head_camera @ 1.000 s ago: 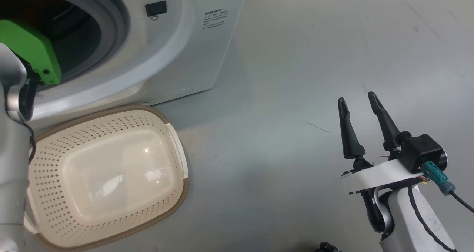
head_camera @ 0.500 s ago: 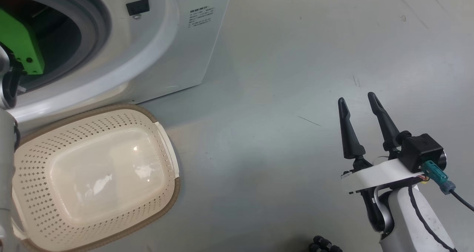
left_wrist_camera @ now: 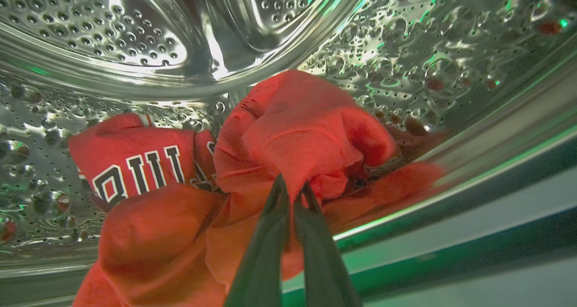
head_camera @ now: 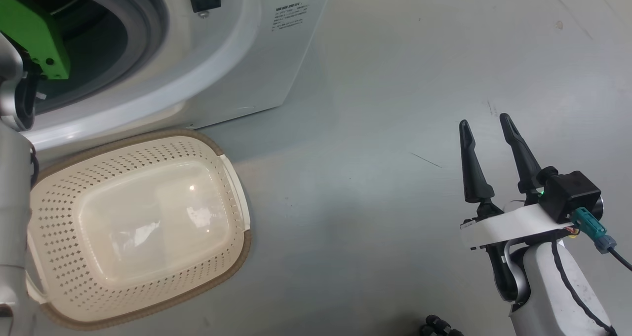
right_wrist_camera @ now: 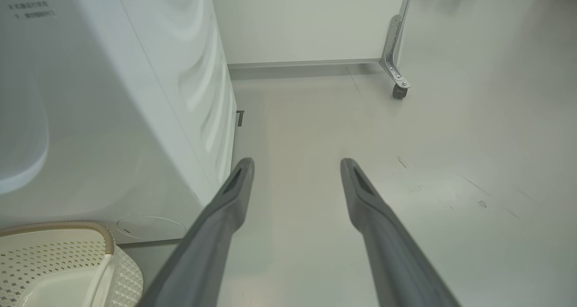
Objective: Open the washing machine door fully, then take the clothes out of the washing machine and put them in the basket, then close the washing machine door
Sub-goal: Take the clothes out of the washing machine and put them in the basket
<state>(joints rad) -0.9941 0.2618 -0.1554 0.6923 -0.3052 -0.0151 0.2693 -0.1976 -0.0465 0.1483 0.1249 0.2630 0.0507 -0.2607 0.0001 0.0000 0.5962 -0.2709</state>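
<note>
**Grey floor (head_camera: 395,79), empty basket (head_camera: 123,141): left gripper (left_wrist_camera: 290,185) clamps the clothes (left_wrist_camera: 297,126)**

Head view: the camera has shifted. The basket lies as before, just in front of the washing machine (head_camera: 237,79). The right gripper (head_camera: 484,120) stays spread, holding nothing.

Left wrist view: the two fingers pinch a red fold inside the steel drum (left_wrist_camera: 112,27).

Right wrist view: fingers apart over floor beside the machine.

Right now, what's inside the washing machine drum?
A heap of red clothes lies on the steel drum floor, one piece with black-and-white lettering. The left tool is shut on a red fold. Anything beneath the heap is covered.
</note>
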